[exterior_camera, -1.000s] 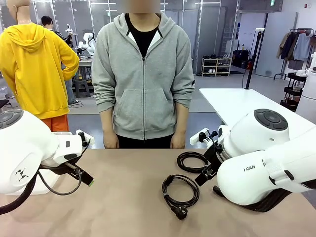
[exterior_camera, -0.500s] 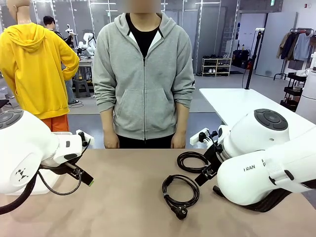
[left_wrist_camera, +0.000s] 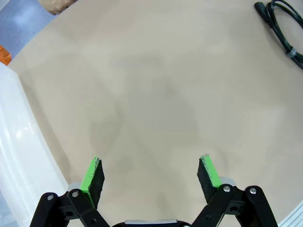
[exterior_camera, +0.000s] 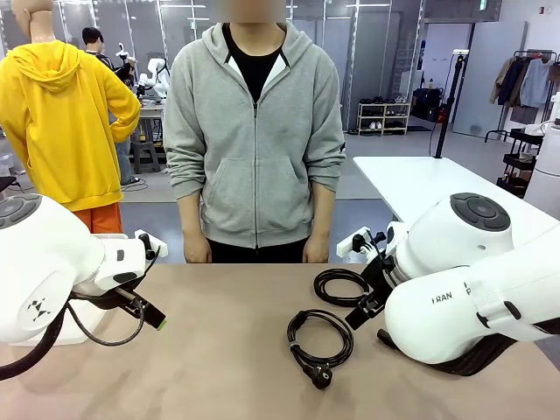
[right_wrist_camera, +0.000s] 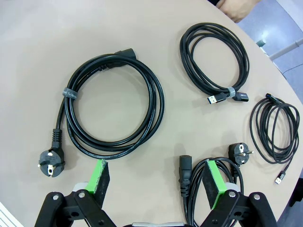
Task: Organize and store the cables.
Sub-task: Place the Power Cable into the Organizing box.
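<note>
On the table (exterior_camera: pixel 219 367) the cables (right_wrist_camera: pixel 155 101) lie untouched; we judge storing unstarted, with left gripper (left_wrist_camera: pixel 150 160) and right gripper (right_wrist_camera: pixel 155 165) gaping empty and a first pick due.

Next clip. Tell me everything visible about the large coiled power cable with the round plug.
The power cable is a thick black cord, rubbery by its look, wound in several round loops and bound by a grey band. One end carries a chunky round plug, the other a blocky connector. It lies flat on the tan table, apart from the other cables. Nothing touches it; the open right hand is beside its near edge.
</note>
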